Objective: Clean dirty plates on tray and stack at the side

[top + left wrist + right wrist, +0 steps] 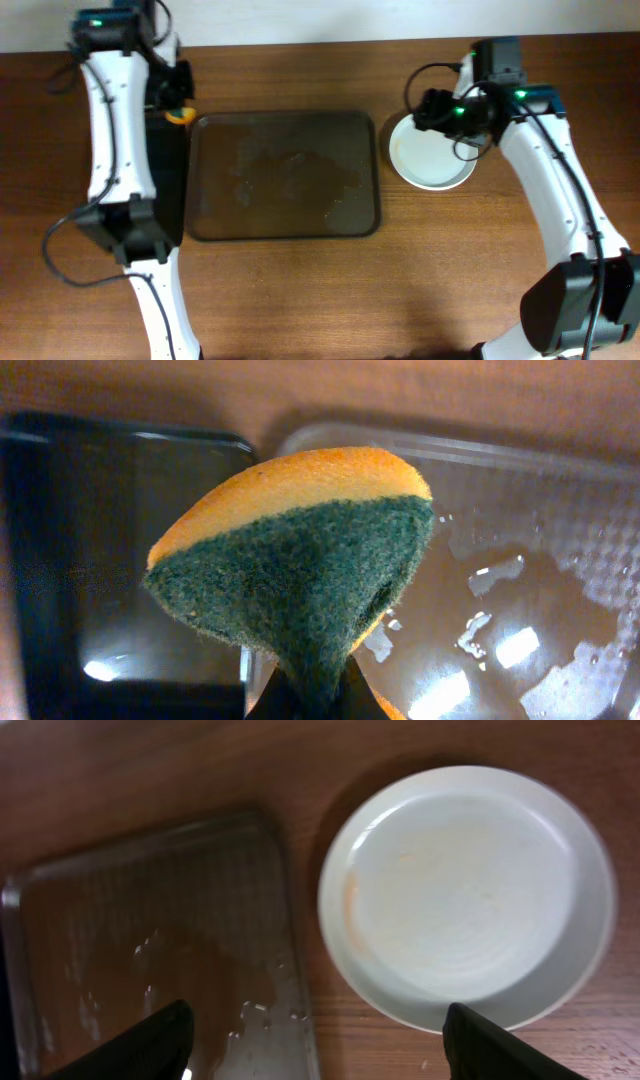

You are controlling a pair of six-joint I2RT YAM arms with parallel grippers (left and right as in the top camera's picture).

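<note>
On the brown wooden surface [420, 290], I see the white plate [432, 152] just right of the wet clear tray [285, 175], off it. My left gripper [305, 700] pinches the orange-green sponge [300, 570] by the tray's far-left corner. My right gripper [320, 1050] hangs spread wide above the plate. Beyond the far edge shows only a pale strip [300, 20].

The sponge [300, 560] hid nearly all of the left gripper [305, 700]; only dark tips pinching its lower corner showed. The fingertips [150, 1042] of the right gripper [320, 1048] were cut by the picture's lower edge, as was the tray [150, 910]. The plate [465, 895] looked slightly blurred, its orange mark perhaps a smear.
</note>
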